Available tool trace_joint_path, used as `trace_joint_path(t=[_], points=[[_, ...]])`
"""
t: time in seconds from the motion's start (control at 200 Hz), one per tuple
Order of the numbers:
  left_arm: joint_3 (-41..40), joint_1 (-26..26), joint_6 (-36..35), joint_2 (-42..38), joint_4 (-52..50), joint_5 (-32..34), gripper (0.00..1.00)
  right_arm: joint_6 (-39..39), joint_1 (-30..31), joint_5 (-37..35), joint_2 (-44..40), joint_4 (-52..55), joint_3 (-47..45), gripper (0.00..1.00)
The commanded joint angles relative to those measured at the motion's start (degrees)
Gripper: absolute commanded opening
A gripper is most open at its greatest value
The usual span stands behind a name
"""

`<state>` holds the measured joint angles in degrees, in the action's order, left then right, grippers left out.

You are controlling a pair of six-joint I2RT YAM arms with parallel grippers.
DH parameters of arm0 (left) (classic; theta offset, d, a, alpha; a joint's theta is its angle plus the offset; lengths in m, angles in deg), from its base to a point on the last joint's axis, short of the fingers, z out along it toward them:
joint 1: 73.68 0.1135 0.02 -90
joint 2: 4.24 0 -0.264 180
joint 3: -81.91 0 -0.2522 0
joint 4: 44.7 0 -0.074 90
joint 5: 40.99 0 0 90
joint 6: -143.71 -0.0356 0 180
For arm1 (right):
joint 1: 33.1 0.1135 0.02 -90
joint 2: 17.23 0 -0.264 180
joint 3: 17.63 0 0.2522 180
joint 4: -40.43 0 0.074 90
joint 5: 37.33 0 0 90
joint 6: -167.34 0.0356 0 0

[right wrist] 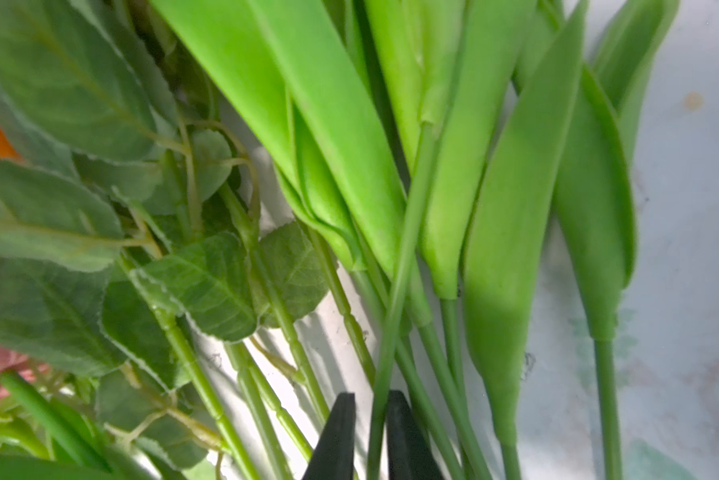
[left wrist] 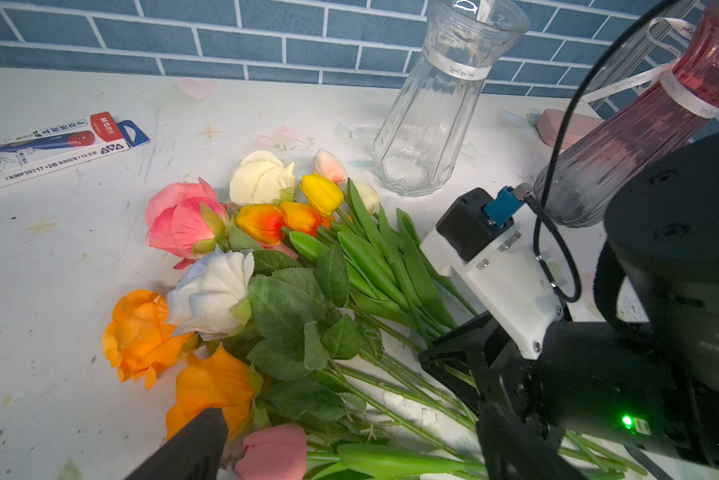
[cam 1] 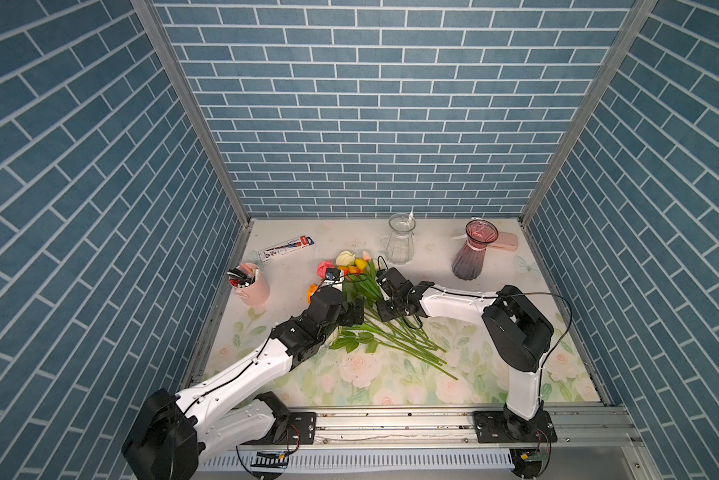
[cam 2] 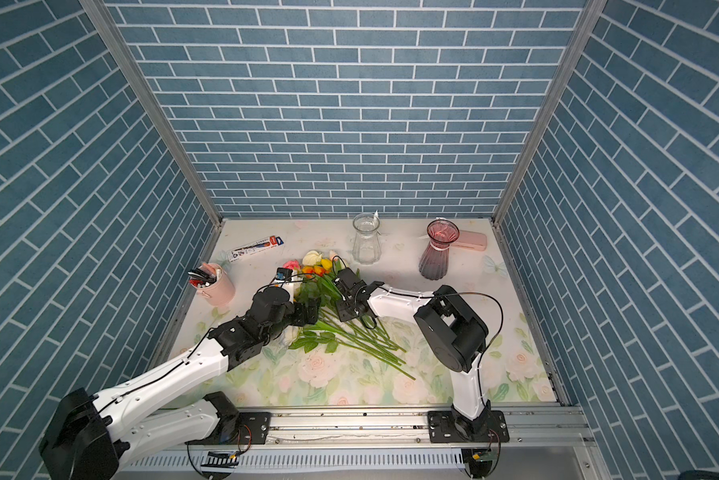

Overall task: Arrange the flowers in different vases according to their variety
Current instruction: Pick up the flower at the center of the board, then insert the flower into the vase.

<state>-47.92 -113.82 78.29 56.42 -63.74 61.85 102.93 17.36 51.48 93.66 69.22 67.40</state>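
So the counter (cam 1: 432,395) with the flowery cloth is taking up the whole floor of the booth, and both arms are reaching in from the front rail. The left arm (cam 1: 250,365) and the right arm (cam 1: 453,301) are meeting over the middle. The flowers (left wrist: 291,299) are all lying flat there in one loose bunch, with the heads pointing toward the back wall and the stems fanning out toward the front. The roses are lying on the side nearer the pen cup: a pink rose (left wrist: 179,220), a white rose (left wrist: 216,291) and an orange rose (left wrist: 142,332). A yellow tulip (left wrist: 322,193) and an orange tulip (left wrist: 262,222) are lying nearer the glass. The purple-pink vase (cam 1: 472,253) is standing upright at the back right, and the clear vase (cam 1: 400,243) is standing just behind the tulip heads. The pink pen cup (cam 1: 253,286) is sitting off by the left wall, a pencil box (cam 1: 287,247) is lying behind it, and a pink case (cam 1: 505,243) is lying behind the purple-pink vase. The left end effector (cam 1: 354,312) is hovering wide open over the rose leaves, gripping nothing. The right end effector (right wrist: 370,399) is sitting narrow around one tulip stem (right wrist: 395,291). That stem is running right between its fingers (right wrist: 403,436), but honestly nobody could tell whether it's actually pinching it.
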Motion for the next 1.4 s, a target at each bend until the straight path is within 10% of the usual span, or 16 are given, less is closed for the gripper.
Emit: trace_joint_path(t=[0.0, 0.485, 0.82, 1.39], points=[[0.44, -0.47, -0.54, 0.60, 0.62, 0.74, 1.00, 0.92, -0.31, -1.12, -1.11, 1.04, -0.40, 0.10], [1.88, -3.13, -2.50, -0.14, 3.27, 1.12, 1.00, -0.50, -1.55, -9.69, -17.59, 2.02, -2.13, 0.00], [1.01, -7.37, -5.97, -3.68, 8.76, 1.69, 1.00, -14.99, -10.75, -8.92, -35.44, -34.57, -12.92, 0.00], [-1.93, -10.11, -6.01, -5.35, 13.45, 3.63, 1.00, -22.39, -19.73, 10.18, -5.46, -41.75, 17.32, 0.00]])
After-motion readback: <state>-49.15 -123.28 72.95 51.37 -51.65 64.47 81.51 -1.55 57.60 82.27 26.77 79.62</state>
